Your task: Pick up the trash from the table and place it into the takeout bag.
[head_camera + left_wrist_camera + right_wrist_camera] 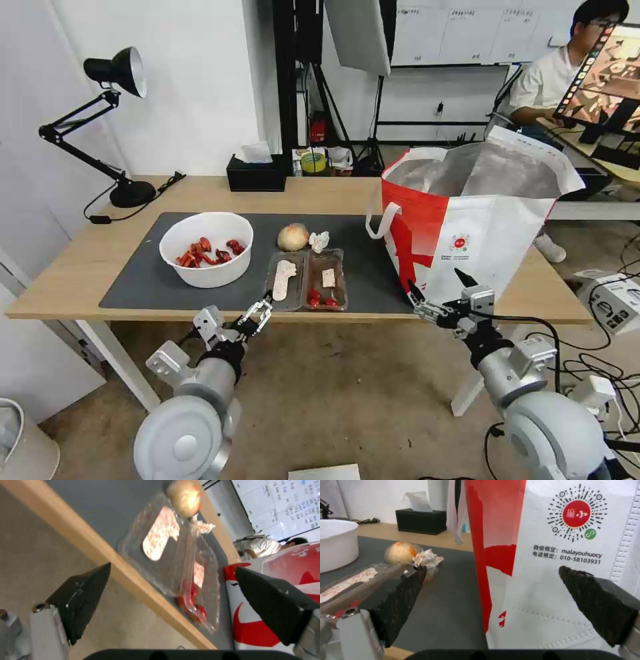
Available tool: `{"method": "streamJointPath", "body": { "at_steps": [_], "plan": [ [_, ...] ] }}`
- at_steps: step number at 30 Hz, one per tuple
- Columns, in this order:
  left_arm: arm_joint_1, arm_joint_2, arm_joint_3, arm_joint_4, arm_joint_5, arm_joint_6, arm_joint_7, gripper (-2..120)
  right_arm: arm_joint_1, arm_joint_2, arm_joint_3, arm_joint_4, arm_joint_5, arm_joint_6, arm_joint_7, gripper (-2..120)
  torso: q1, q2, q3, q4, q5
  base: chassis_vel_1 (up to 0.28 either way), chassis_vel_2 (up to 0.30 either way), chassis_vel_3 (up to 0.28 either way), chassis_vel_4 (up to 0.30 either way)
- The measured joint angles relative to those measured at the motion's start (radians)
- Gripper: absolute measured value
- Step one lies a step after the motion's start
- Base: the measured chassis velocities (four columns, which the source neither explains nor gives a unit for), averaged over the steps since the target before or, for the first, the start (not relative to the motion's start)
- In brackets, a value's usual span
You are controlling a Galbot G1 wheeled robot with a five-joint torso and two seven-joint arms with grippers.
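- The left gripper (257,315) hung just off the near edge of the bench (67,280), its jaws spread wide and empty, pointed at the clear hinged tray (309,280).
- In the left wrist view that tray (173,562) lay between the two dark fingers (80,597), beyond the bench edge and not yet touched.
- The right gripper (440,293) waited at the near edge in front of the takeout bag (487,227), jaws likewise open and holding nothing; its wrist view faced the bag wall (573,562) at close range.
- All the trash lay on the dark mat (147,280): the white bowl (207,248) with red scraps to the left, the tan wrapped ball (293,237) and crumpled tissue (319,241) side by side behind the tray, and the tray nearest the front edge.
- The bag stood upright on the right end of the bench, mouth open, foil lining showing.
- By my reading, nothing had gone in yet and the step in hand was the left arm's approach to the tray.
- The next move would call for reaching forward over the edge and closing on the tray's thin rim; the flimsy plastic could flex or slip.
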Motion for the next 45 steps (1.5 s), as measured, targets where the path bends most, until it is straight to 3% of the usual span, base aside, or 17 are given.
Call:
{"method": "streamJointPath", "body": {
  "at_steps": [9, 45],
  "plan": [
    [-0.019, -0.019, 0.025, 0.010, -0.057, -0.019, -0.017, 100, -0.009, 0.008, 0.000, 0.000, -0.006, 0.001, 0.000, 100, 0.000, 0.000, 0.000, 0.0000, 0.0000, 0.000, 0.000, 0.000, 0.000],
    [-0.117, -0.052, 0.113, 0.129, -0.056, -0.028, 0.004, 100, -0.028, 0.023, 0.006, -0.008, -0.031, 0.007, 0.002, 100, 0.000, 0.000, 0.000, 0.0000, 0.0000, 0.000, 0.000, 0.000, 0.000]
  ]
}}
